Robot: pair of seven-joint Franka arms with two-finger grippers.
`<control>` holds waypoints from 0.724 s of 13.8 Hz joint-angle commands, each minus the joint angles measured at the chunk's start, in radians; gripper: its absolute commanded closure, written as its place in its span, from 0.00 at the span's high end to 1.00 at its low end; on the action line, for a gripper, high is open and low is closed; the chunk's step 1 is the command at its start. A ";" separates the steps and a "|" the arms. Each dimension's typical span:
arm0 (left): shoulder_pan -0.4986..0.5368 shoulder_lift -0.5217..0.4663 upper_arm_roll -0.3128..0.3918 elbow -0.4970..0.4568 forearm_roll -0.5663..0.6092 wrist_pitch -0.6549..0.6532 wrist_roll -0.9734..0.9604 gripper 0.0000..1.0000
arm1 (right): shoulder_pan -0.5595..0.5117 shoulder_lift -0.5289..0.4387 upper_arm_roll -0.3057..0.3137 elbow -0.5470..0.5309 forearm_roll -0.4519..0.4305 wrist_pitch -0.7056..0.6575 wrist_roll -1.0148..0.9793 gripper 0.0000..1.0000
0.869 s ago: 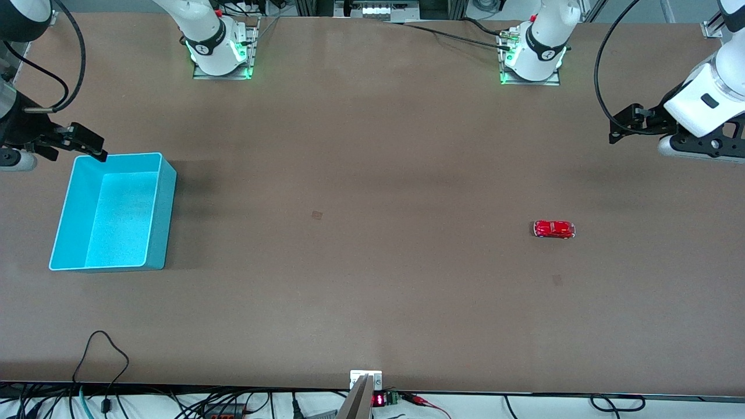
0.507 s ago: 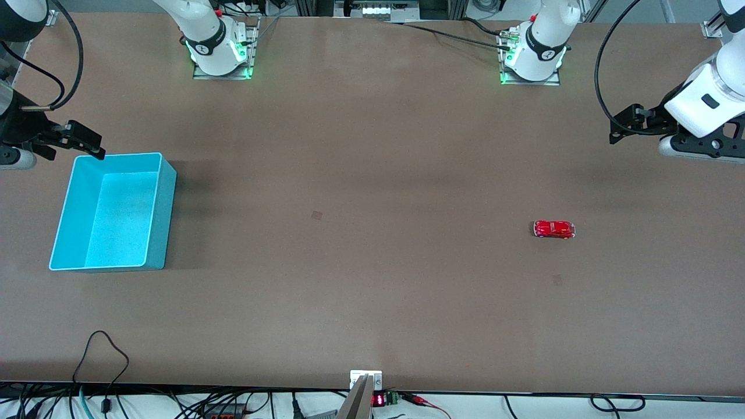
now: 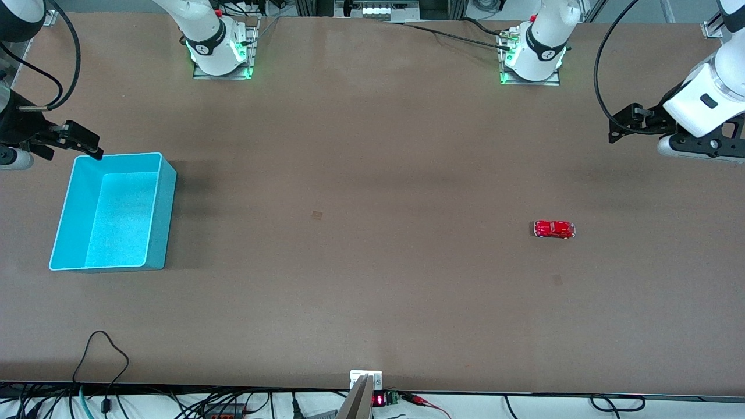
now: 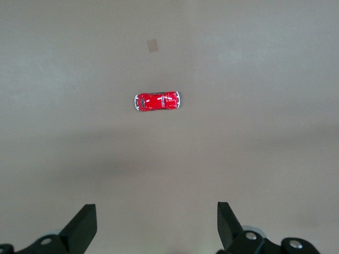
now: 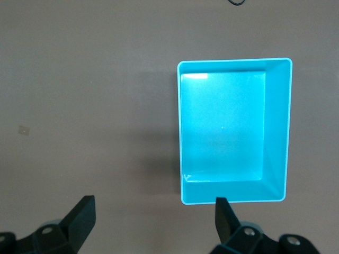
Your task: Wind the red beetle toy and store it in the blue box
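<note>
The red beetle toy [image 3: 554,228] stands on its wheels on the brown table toward the left arm's end; it also shows in the left wrist view [image 4: 157,101]. My left gripper [image 3: 624,125] hangs open and empty in the air above the table near that end, apart from the toy; its fingertips [image 4: 83,219] are spread wide. The blue box [image 3: 166,215] stands empty at the right arm's end and shows in the right wrist view [image 5: 278,132]. My right gripper [image 3: 84,144] is open and empty over the box's corner nearest the robots' bases, with its fingertips [image 5: 85,209] spread.
Small tape marks lie on the table [image 3: 316,215] and near the toy [image 3: 557,280]. The arm bases [image 3: 218,52] [image 3: 532,55] stand along the table edge farthest from the front camera. Cables and a small fixture [image 3: 365,379] line the nearest edge.
My right gripper has drifted slightly toward the right arm's end of the table. The left gripper, toy and box have not visibly moved.
</note>
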 commanded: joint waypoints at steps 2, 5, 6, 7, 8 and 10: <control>-0.002 0.020 -0.004 0.039 -0.019 -0.156 0.003 1.00 | -0.021 -0.004 0.002 -0.007 0.007 0.004 -0.005 1.00; 0.005 0.032 -0.003 0.038 -0.012 -0.247 0.069 1.00 | -0.025 -0.004 0.002 -0.006 0.009 0.004 -0.003 1.00; 0.007 0.037 -0.003 0.030 -0.010 -0.247 0.157 1.00 | -0.025 -0.002 0.002 -0.006 0.010 0.006 -0.003 1.00; 0.009 0.046 -0.003 0.028 -0.007 -0.241 0.258 1.00 | -0.024 -0.001 0.002 -0.003 0.010 0.006 -0.003 1.00; 0.012 0.058 0.005 0.027 -0.006 -0.233 0.340 1.00 | -0.027 -0.001 0.002 0.000 0.010 0.006 -0.003 1.00; 0.057 0.077 0.006 0.009 -0.006 -0.185 0.531 1.00 | -0.027 -0.002 0.002 0.002 0.009 0.006 -0.003 1.00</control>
